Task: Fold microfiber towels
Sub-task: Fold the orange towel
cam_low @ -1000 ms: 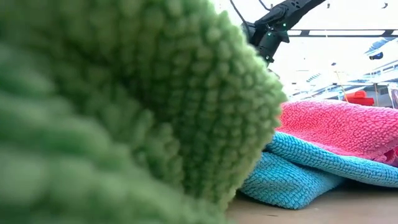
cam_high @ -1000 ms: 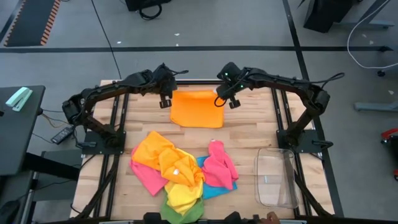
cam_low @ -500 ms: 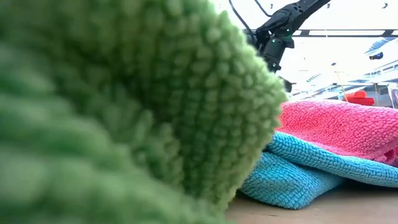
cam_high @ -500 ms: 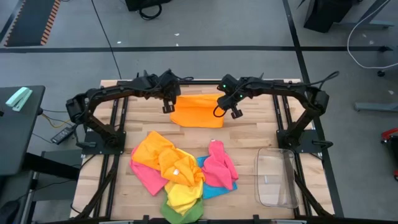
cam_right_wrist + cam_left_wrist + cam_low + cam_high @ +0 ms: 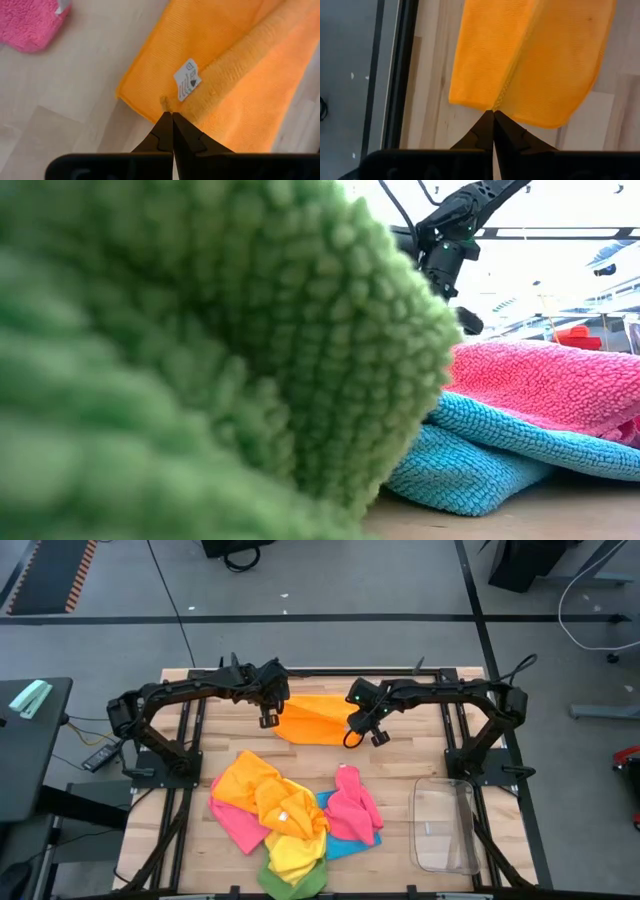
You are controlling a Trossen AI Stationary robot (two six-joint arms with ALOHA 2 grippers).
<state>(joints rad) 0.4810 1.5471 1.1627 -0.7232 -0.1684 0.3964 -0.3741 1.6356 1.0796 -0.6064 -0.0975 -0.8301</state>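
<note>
Where the table's near edge lies, a heap of microfiber towels (image 5: 285, 825) is seen beside a clear plastic bin (image 5: 446, 827); farther back, an orange towel (image 5: 315, 719) is pinched at opposite edges by the closed left gripper (image 5: 267, 721) and closed right gripper (image 5: 378, 738).

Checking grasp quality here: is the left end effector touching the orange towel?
Touching. The left wrist view shows the left end effector shut, its tips pinching the orange towel at its edge, with the cloth gathered into a crease there.
</note>
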